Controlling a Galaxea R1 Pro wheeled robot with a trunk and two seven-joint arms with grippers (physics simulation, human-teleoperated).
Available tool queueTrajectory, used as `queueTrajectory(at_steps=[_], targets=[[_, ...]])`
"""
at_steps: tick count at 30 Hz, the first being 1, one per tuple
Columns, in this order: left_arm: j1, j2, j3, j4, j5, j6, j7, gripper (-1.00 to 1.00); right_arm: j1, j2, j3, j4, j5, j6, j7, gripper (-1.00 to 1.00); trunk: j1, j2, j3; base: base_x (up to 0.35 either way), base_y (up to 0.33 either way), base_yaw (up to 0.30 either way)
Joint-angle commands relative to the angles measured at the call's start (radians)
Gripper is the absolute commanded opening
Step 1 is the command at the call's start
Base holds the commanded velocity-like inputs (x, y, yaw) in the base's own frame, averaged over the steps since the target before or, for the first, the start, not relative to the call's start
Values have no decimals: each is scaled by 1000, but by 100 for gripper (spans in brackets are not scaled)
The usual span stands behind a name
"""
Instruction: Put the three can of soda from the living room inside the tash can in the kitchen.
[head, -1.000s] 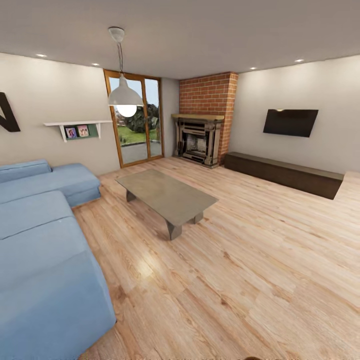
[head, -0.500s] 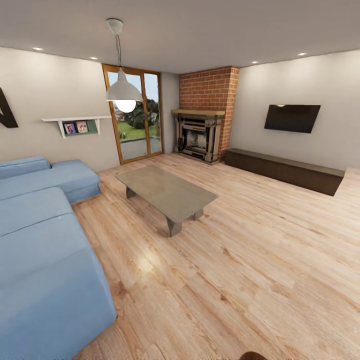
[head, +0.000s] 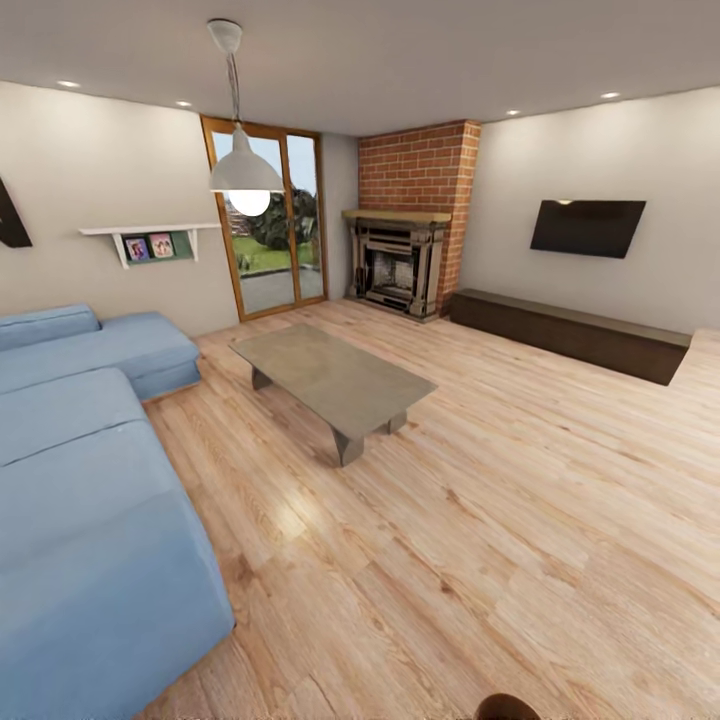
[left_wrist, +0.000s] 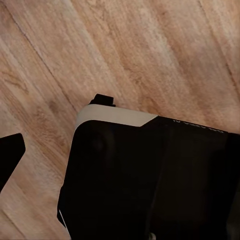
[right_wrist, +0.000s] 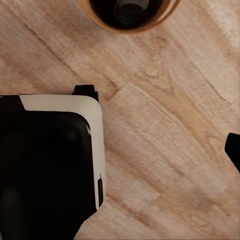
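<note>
I am in the living room, where the grey coffee table (head: 335, 375) stands mid-floor with nothing showing on its top. The cans of soda are out of view. The tash can's brown rim (head: 505, 707) peeks in at the bottom edge of the head view. In the right wrist view the tash can (right_wrist: 150, 22) sits on the wood floor, with a dark grey round shape (right_wrist: 131, 7) inside that I cannot identify. One dark fingertip (right_wrist: 234, 149) of the right gripper and one fingertip (left_wrist: 10, 155) of the left sit at the frame edges, far from centre, holding nothing.
The blue corner sofa (head: 80, 480) fills the left side. A brick fireplace (head: 405, 255), a wall TV (head: 587, 227) and a low dark bench (head: 570, 335) line the far walls. My black-and-white base (right_wrist: 47, 165) stands on the light wood floor (head: 480, 520).
The whole head view has shifted: the room sits a little higher in the picture and more of the brown rim shows at the bottom. Nothing in the room has moved.
</note>
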Motion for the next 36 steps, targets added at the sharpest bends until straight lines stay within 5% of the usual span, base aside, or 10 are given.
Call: queueTrajectory(at_steps=[1, 23, 36], targets=[[0, 0, 0, 0, 0, 0, 0, 100, 0, 0, -1, 0, 0, 0, 0, 100, 0, 0, -1, 0, 0, 0], [0, 0, 0, 0, 0, 0, 0, 100, 0, 16, -1, 1, -2, 0, 0, 100, 0, 0, -19, 0, 0, 0], [0, 0, 0, 0, 0, 0, 0, 100, 0, 49, -2, 1, -5, 0, 0, 100, 0, 0, -19, 0, 0, 0]])
